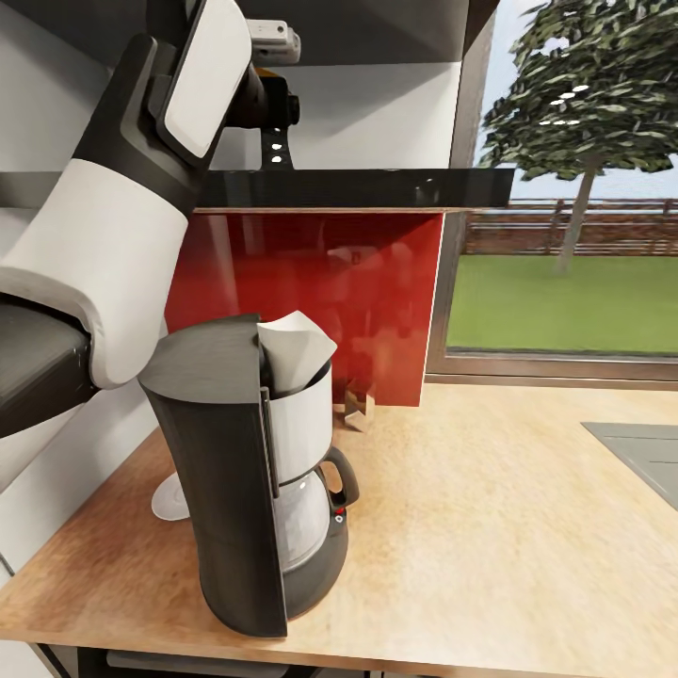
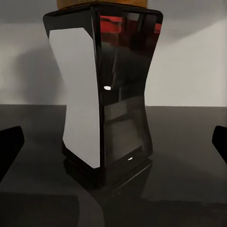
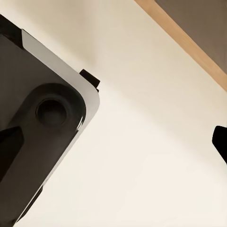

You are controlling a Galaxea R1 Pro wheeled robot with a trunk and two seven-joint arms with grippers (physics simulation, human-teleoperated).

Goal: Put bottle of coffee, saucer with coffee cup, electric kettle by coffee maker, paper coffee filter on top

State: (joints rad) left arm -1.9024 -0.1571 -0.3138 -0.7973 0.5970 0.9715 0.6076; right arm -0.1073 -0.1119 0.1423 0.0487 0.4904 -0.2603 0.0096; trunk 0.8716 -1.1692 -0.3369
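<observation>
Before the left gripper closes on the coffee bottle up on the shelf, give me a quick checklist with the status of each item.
1. Bottle of coffee standing upright on the kitchen shelf: ok.
2. Bottle centred between the left gripper's fingertips: ok, one fingertip shows on each side.
3. Jaws open wide enough: ok.
4. Fingers reaching past the bottle's sides: cannot tell.
5. Coffee maker on the kitchen countertop: ok.
6. Free counter beside the coffee maker for the bottle: ok.

- Desk [image 1: 490,527], light wood: coffee maker [image 1: 254,480] near its front edge, saucer [image 1: 174,499] just behind it, paper coffee filter [image 1: 358,407] in the top of the coffee maker.
- Kitchen shelf [image 2: 179,179], glossy black: bottle of coffee [image 2: 106,99] upright.
</observation>
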